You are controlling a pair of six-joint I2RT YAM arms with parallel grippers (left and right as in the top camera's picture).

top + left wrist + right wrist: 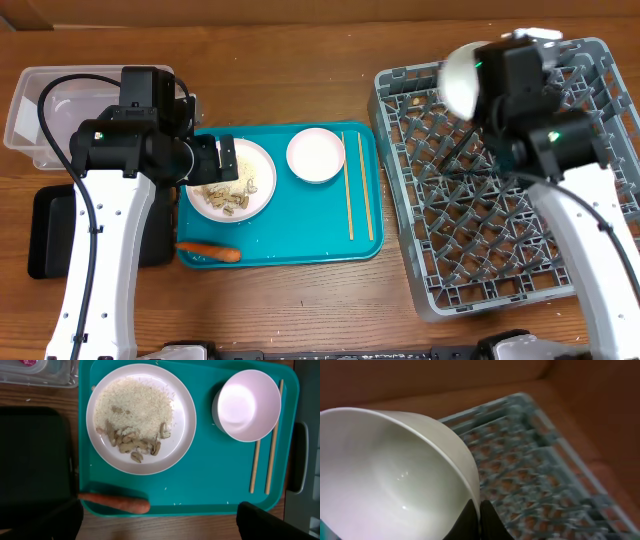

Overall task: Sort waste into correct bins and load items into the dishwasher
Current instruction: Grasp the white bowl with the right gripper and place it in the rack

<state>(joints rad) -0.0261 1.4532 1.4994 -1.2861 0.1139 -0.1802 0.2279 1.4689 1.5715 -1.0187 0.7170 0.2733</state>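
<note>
Now the right tool (479, 519) pinches a white bowl (385, 475) by its rim, tipped above a corner of the grey dish rack (520, 250), likely to stand it inside. The left tool (157, 522) hangs spread wide over the plate (186, 425) of rice (132, 405), ready to grab.

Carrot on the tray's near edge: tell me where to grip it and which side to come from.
Take the carrot at mid-length, straight down from above, fingers closing across its narrow width. It lies flat along the teal tray's near rim, so both long sides show free; a sideways approach would likely hit the rim.
</note>
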